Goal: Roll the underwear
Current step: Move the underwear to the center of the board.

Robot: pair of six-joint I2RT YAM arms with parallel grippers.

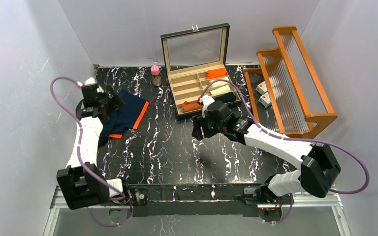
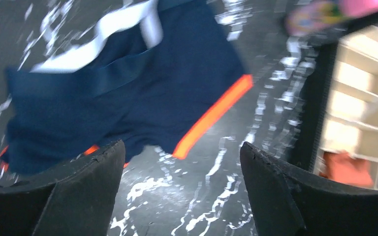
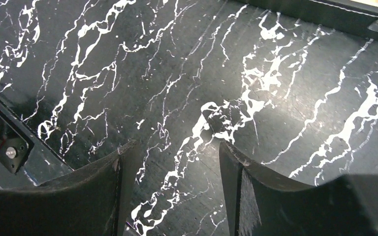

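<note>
Navy blue underwear point(image 1: 126, 115) with bright orange trim lies spread flat on the left part of the black marble table point(image 1: 167, 147). My left gripper point(image 1: 113, 101) hovers open at its left edge. In the left wrist view the navy underwear point(image 2: 128, 93) fills the upper left, and the left gripper point(image 2: 182, 152) has only bare table between its fingers point(image 2: 91, 172). The rust-orange underwear point(image 1: 192, 106) lies in a front compartment of the open box point(image 1: 195, 84). My right gripper point(image 1: 197, 131) stands open over bare table just in front of the box; the right wrist view shows the right gripper point(image 3: 174, 150) empty.
The wooden compartment box stands at the back centre with its glass lid up, holding an orange cloth point(image 1: 217, 73) and other rolled items. A pink-capped bottle point(image 1: 155, 74) stands to its left. A wooden rack point(image 1: 295, 78) stands at the right with small boxes point(image 1: 262, 94) under it.
</note>
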